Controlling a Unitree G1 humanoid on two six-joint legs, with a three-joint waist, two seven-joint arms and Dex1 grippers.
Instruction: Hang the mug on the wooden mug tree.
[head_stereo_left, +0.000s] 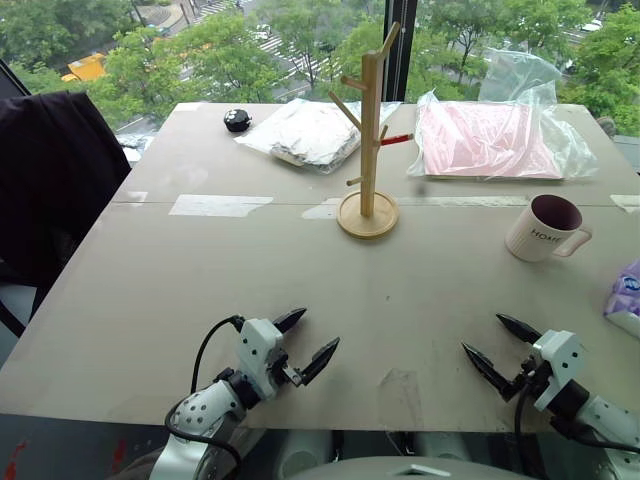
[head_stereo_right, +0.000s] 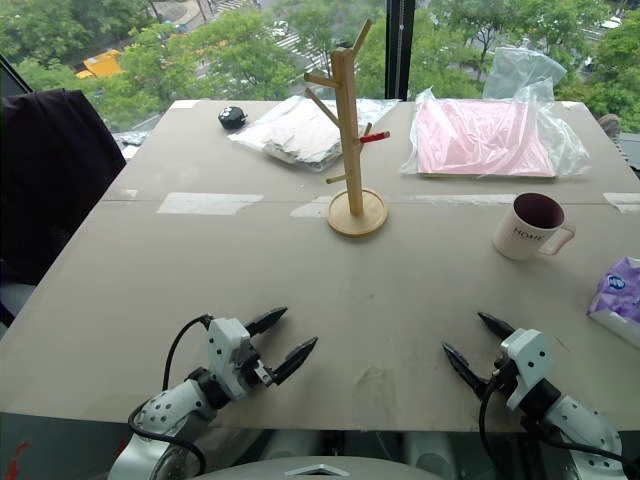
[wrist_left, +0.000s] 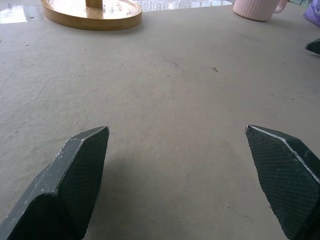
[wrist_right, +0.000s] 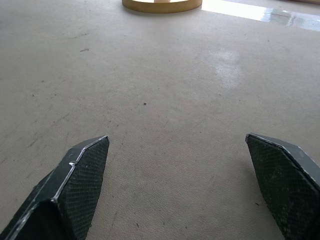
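Nearest you, both arms sit low at the near edge of the surface. Left gripper: fingers spread wide, nothing between them. Right gripper: likewise spread wide and empty.

Farther out on your right side stands the mug, upright on the surface, mouth up, dark interior showing. Its handle points right, away from the wooden mug tree. The mug lies ahead of the right gripper and slightly to its right, well apart from it. The left gripper would have to cross the whole midline to reach it, so the right arm is clearly the nearer one.

Beyond the mug's line, near centre, the mug tree stands upright on its round base, pegs angled upward, none carrying a mug. It sits to the left of the mug, well apart.

Judgement: your coming move is a right-arm reach forward to the mug; nothing is hung yet.
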